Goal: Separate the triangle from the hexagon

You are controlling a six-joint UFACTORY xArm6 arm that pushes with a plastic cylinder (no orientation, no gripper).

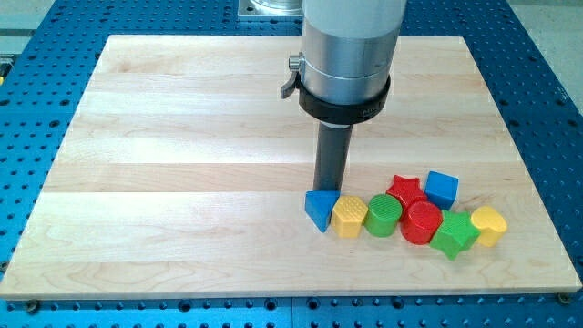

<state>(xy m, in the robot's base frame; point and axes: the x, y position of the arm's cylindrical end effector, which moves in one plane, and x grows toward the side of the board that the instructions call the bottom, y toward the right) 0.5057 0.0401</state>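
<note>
Pincer absent, so steer my tip [328,192], touching the blue triangle [318,210], leftward away from the yellow hexagon [349,216] along the worktop's [182,137] bottom edge.

Blue triangle [318,210], yellow hexagon [349,216], green cylinder [384,215], red star [407,190], pale wood-grain counter [182,137], dark rod.

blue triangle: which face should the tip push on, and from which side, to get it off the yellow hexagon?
Push the blue triangle on its right face, at the seam with the yellow hexagon, driving toward the view's left. My tip sits just above that seam. The hexagon blocks the right side, so wedge in from the top.
</note>
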